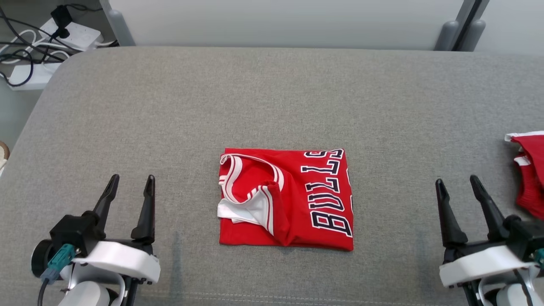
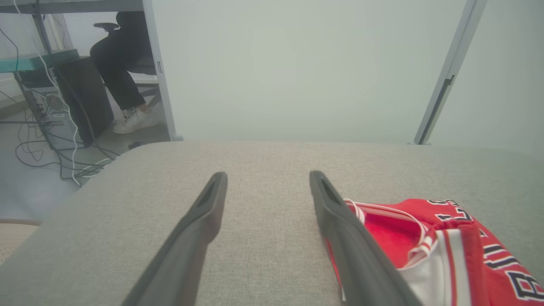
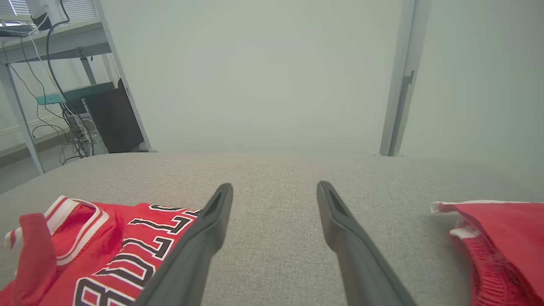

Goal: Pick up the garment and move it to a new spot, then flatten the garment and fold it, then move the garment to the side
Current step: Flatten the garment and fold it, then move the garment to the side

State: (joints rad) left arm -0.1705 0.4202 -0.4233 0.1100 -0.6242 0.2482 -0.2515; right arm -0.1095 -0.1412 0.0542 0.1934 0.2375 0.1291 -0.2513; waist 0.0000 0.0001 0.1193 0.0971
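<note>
Both grippers sit low in the head view, left gripper (image 1: 131, 179) and right gripper (image 1: 457, 182). Jaws are wide apart on each, nothing is held, and both are well clear of the cloth.

Under them is the grey table (image 1: 272, 97), padded and fabric-covered by the look of it. Dead centre on it lies the jersey (image 1: 297, 204), red and folded into a tidy square, with lettering down its right half. So by my read the fold is done, and what's left is the move to the side.

Now the hazards. Grab that square by one edge only and the layers can peel apart in the lift, and there goes the fold. Drag it instead of lifting, and the textured covering may grip the bottom layer and bunch the whole stack.

Watch the right edge too, where a second garment (image 1: 531, 174), also red, lies just beside the right gripper. Carry the jersey that way and it could land on top or tangle with it.

Smallest worry, but a real one, is the loose white flap (image 1: 244, 210) with striped trim on the jersey's left half, sitting proud of the stack. A jaw coming in from the left could hook under it and pull the top layer open instead of taking the full thickness.
</note>
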